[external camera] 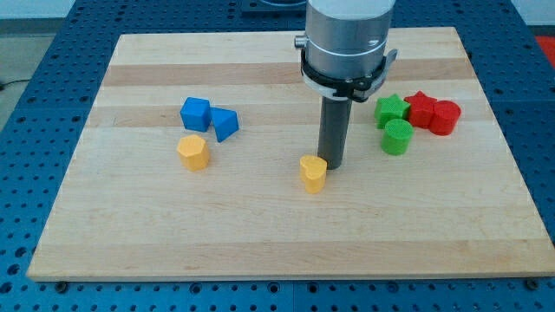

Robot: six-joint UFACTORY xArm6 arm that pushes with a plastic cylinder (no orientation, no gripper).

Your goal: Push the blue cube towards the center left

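The wooden worktop fills most of the scene, a pale board resting on a blue perforated bench. Over it, from the view's top, hangs the arm's grey cylindrical housing, and from that drops the dark rod. There is no hand on this arm to be open or closed, only my tip, which stands on the board near the centre, touching or just beside the upper right edge of a yellow block.

The blue cube lies well apart from my tip, off toward the view's left and a little higher up the board. Just beside it on its right, touching or nearly so, sits a blue wedge-shaped block. Below the two, close by, is a second yellow block.

On the view's right sits a tight cluster: a green star, a green cylinder under it, a red star and a red cylinder.
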